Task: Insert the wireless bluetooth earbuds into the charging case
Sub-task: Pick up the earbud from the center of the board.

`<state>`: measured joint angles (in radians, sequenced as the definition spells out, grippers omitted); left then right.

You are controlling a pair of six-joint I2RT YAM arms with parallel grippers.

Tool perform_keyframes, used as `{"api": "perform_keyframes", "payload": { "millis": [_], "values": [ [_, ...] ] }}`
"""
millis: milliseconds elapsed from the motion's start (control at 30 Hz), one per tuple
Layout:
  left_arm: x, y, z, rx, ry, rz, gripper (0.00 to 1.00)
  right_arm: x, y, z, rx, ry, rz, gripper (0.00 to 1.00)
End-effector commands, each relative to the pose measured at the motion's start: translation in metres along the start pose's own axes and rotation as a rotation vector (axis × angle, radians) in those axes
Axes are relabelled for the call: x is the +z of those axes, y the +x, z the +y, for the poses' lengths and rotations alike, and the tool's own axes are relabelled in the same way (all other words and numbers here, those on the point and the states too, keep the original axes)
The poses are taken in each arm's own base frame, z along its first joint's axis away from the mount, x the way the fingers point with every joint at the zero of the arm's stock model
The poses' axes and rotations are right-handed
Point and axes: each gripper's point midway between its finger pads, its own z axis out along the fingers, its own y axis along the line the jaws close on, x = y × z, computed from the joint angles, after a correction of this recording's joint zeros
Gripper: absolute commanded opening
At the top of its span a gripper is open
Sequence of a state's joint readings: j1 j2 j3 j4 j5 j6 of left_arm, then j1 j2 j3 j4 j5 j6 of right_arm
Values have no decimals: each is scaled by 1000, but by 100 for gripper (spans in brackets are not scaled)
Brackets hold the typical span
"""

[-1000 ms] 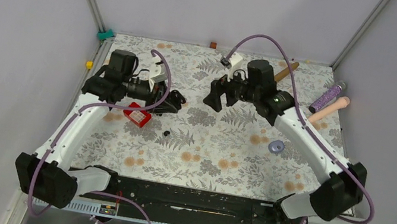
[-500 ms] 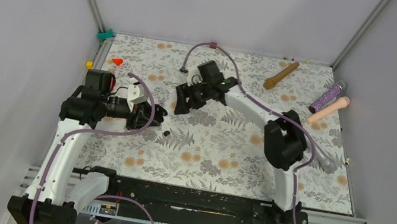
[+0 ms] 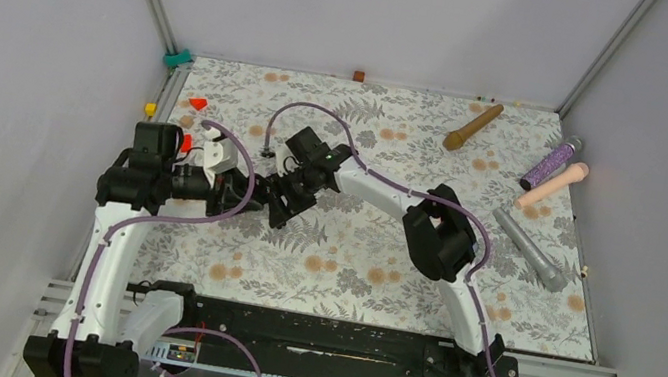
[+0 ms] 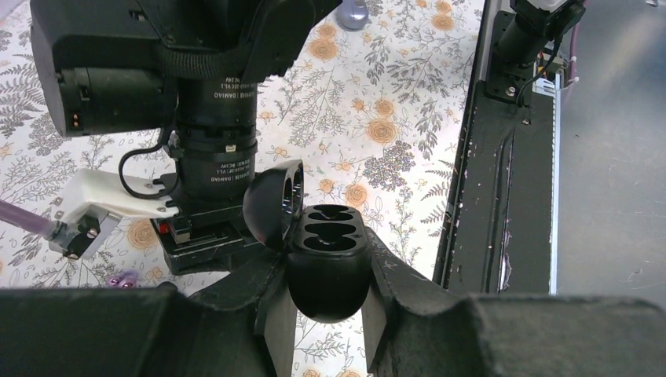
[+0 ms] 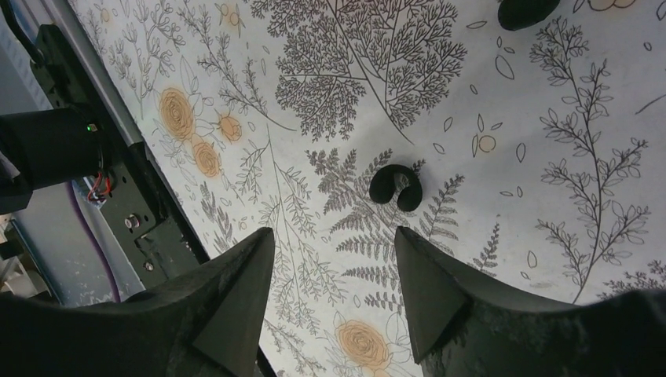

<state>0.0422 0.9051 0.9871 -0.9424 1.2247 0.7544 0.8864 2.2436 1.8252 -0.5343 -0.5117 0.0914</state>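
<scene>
My left gripper (image 4: 330, 271) is shut on the black charging case (image 4: 328, 283). The case's lid (image 4: 271, 203) stands open to the left and its sockets (image 4: 330, 229) look empty. In the top view the left gripper (image 3: 243, 196) sits just left of my right gripper (image 3: 279, 208). The right gripper (image 5: 331, 236) is open and empty, low over the floral cloth. A black earbud (image 5: 396, 187) lies on the cloth just beyond the right gripper's fingertips. A second dark shape (image 5: 526, 9) lies at the top edge. A tiny pale purple bud (image 4: 124, 278) lies under the right wrist.
A brown wooden stick (image 3: 473, 127), a glittery purple tube (image 3: 553, 162), a pink cylinder (image 3: 553, 185) and a grey cylinder (image 3: 528, 250) lie at the right. A red cone (image 3: 197, 103) sits at the far left. The black rail (image 4: 503, 157) runs along the near edge.
My right gripper has swept left and down across the cloth to sit beside the left gripper. The left gripper has drawn nearer. The red tray seen a second ago no longer shows.
</scene>
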Motion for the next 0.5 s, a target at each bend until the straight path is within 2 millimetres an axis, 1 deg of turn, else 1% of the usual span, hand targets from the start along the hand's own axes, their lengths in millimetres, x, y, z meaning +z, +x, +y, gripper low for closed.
{"api": "perform_keyframes", "payload": {
  "millis": [0,67,167,267,333,467],
  "values": [
    [-2,-12,-6,71,25,-64,0,4,-7,-2,15,15,3,65],
    [-3,-12,-6,70,24,-71,0,9,-7,-2,25,16,10,65],
    [-4,-13,-6,65,25,-80,0,14,-8,-8,41,42,13,65],
    [-5,-13,-5,60,24,-87,0,17,-10,-19,46,106,17,65],
    [-5,-13,-5,62,20,-88,0,20,-8,-22,41,124,30,65],
    [-6,-13,-4,61,19,-94,0,25,0,-21,13,153,50,65]
  ]
}}
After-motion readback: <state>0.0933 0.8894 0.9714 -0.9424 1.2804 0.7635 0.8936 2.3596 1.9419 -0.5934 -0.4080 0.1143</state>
